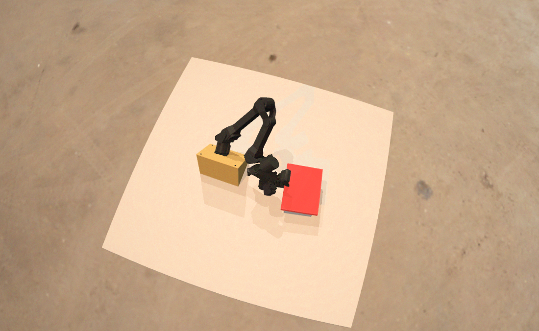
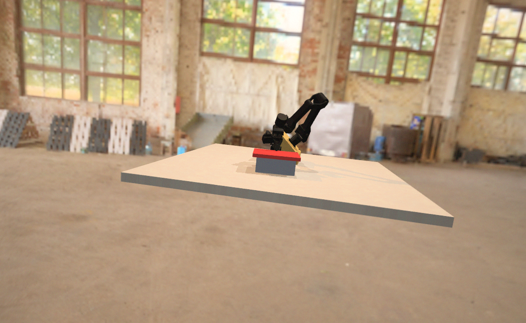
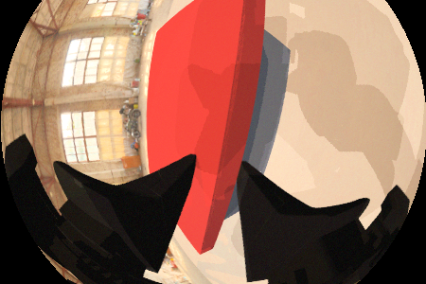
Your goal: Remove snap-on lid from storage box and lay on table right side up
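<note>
table: pale slab, under everything
arm mount: yellow block, near the box
storage box: blue-gray, upright on the table
lid: red, on the box
gripper: clamped on the lid's edge

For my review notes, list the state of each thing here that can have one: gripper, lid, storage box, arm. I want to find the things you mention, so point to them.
Gripper (image 3: pixel 217 163): shut on the red lid's edge.
Lid (image 1: pixel 303 189) (image 2: pixel 277 154) (image 3: pixel 196 82): on the box, right side up.
Storage box (image 2: pixel 275 166) (image 3: pixel 272 92): upright on the table, covered.
Arm (image 1: pixel 266 129) (image 2: pixel 300 114): bent, reaching down to the lid.
</note>
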